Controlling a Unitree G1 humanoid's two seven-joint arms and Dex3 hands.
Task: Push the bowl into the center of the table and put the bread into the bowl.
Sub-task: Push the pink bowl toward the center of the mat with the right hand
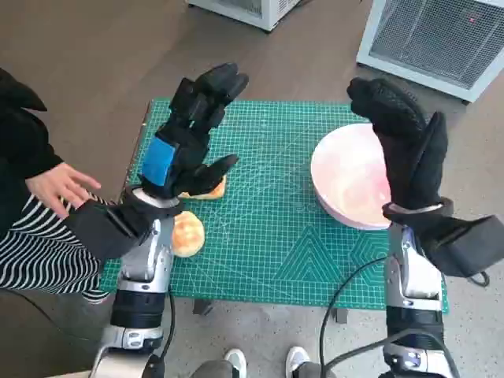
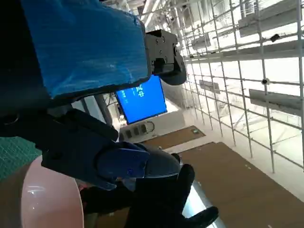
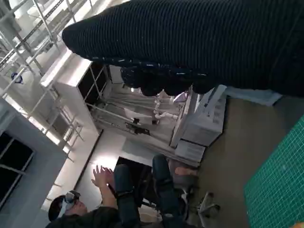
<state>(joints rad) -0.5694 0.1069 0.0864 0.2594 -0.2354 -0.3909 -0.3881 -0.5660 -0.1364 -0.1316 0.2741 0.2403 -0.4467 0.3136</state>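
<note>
A pink bowl sits on the right part of the green cutting mat; its rim also shows in the left wrist view. My right hand in the black glove hovers raised over the bowl's right side, fingers spread, holding nothing. One bread roll lies near the mat's left front, and another piece of bread lies just beyond it, partly hidden by my left hand. That hand is lifted above the bread, fingers spread and empty.
A person sits at the left of the table, a hand near the mat's left edge; the person also shows in the right wrist view. White cabinets stand beyond the table. The mat's middle lies between bread and bowl.
</note>
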